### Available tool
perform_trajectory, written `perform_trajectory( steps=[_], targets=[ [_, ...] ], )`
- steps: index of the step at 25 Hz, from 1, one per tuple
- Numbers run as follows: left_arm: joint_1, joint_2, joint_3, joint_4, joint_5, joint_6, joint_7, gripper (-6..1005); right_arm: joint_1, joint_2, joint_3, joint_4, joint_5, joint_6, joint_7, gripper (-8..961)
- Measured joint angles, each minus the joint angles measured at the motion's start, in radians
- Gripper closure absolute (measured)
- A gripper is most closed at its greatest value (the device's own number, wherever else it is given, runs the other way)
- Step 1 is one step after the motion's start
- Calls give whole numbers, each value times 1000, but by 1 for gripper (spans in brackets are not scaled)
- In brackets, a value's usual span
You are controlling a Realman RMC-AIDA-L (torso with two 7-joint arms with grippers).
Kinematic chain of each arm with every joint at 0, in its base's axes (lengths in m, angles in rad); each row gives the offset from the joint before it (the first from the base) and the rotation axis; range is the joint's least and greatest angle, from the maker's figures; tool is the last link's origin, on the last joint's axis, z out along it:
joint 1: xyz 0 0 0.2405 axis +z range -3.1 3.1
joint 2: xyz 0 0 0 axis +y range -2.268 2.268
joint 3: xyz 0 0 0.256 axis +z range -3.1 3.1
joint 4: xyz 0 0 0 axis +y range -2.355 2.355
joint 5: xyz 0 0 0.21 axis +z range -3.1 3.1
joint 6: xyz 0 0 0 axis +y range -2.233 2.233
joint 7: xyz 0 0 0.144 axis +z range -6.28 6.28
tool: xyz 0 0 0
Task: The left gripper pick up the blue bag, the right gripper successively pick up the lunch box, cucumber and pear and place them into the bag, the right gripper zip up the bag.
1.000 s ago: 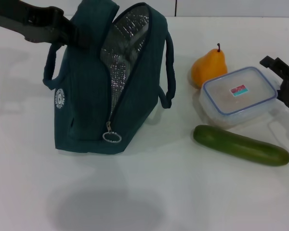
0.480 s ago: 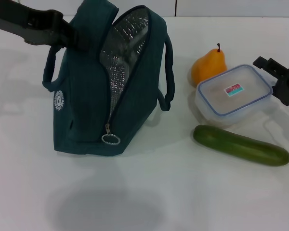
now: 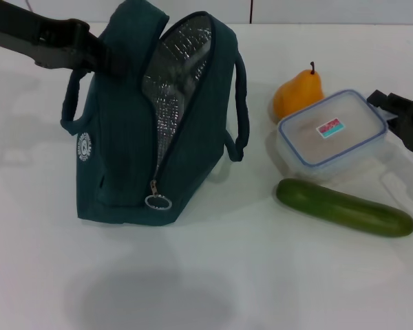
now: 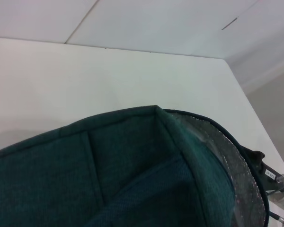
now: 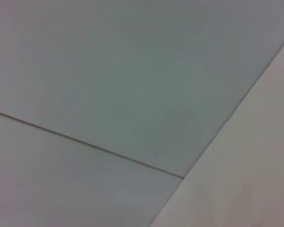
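Bag (image 3: pixel 124 130) held open by left gripper (image 3: pixel 103 56) pinching its top; right gripper (image 3: pixel 398 115) is closing on lunch box (image 3: pixel 332 135) at 3 o'clock. Nothing's packed yet.

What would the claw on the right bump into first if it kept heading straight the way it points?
Probably nothing new: the right gripper is already at the lunch box, and beyond lies the blue bag.

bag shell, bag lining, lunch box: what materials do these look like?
Blue bag shell: woven fabric, matte, with visible weave and stitched panels. Its lining: silver foil-like film, with a crinkled quilted sheen. Lunch box: clear, glossy, probably rigid plastic; see-through walls, blue-rimmed lid.
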State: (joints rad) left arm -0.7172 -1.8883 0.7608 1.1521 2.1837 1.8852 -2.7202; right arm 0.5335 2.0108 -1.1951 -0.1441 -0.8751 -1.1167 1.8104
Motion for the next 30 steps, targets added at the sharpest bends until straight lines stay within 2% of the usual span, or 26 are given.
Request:
perform_trajectory(
  steps=[7, 19, 30],
  targets=[
    [-1, 0, 0, 0, -2, 0, 11, 956, 9, 2, -20, 4, 0, 7, 0, 809],
    [3, -4, 0, 0, -5, 1, 16, 955, -12, 1, -5, -7, 11, -70, -28, 855],
    [-1, -8, 0, -2, -3, 2, 16, 955, -49, 5, 217, 0, 13, -304, -34, 856]
  ],
)
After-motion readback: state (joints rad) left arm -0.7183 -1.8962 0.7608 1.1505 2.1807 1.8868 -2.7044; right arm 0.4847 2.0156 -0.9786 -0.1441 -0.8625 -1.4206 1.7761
